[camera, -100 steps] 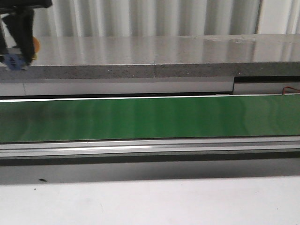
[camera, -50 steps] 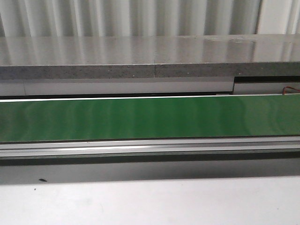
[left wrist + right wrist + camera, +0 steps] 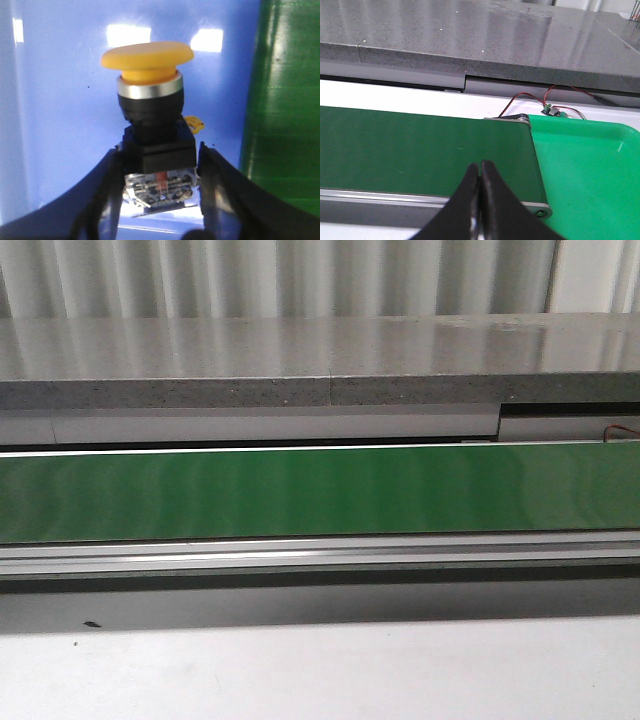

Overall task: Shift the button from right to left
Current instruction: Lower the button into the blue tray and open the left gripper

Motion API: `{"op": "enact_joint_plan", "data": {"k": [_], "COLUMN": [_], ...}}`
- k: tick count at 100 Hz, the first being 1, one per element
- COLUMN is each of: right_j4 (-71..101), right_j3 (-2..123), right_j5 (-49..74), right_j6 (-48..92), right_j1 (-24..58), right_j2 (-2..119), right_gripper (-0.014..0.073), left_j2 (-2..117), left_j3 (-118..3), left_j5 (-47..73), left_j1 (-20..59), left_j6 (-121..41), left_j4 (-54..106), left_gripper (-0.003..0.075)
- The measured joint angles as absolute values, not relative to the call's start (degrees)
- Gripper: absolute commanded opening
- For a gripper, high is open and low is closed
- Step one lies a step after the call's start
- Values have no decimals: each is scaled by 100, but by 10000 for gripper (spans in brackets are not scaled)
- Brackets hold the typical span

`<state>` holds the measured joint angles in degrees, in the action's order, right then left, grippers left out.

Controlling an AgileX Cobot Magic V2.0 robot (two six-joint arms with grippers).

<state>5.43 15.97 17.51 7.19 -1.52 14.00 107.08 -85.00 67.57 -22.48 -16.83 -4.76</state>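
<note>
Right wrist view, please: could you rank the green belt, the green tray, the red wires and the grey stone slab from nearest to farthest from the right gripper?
From the right gripper, shut and empty:
1. Green belt, ahead of the fingertips.
2. Green tray, beside the belt's end.
3. Red wires, past the belt's end roller, behind the tray.
4. Grey stone slab, farthest, across the back.

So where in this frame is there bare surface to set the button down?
The blue surface behind the button, held in the left gripper, shows bare up to the green belt's edge. Ahead of the shut right gripper, the belt and the green tray beside it lie bare. Nowhere looks crowded.
</note>
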Motion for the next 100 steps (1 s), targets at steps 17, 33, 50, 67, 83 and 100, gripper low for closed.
{"op": "enact_joint_plan", "data": {"k": [17,33,50,67,83,100], "right_j4": [543,543,543,543,543,543], "right_j3": [1597,1597,1597,1597,1597,1597], "right_j5": [1751,1751,1751,1751,1751,1751], "right_j6": [719,719,719,719,719,719], "right_j1": [-152,-152,-152,-152,-152,-152], "right_j2": [1400,1400,1400,1400,1400,1400], "right_gripper": [-67,-67,-67,-67,-67,-67], "left_j2": [11224,11588,11642,11642,11620,11135], "left_j3": [-8491,-8491,-8491,-8491,-8707,-8846], "left_j5": [6608,6595,6605,6583,6621,6517], "left_j1": [-2268,-2268,-2268,-2268,-2268,-2074], "left_j6": [-1723,-1819,-1937,-1976,-1976,-1814], "left_j4": [-489,-651,-684,-728,-521,-200], "left_gripper": [145,167,412,552,465,218]}}
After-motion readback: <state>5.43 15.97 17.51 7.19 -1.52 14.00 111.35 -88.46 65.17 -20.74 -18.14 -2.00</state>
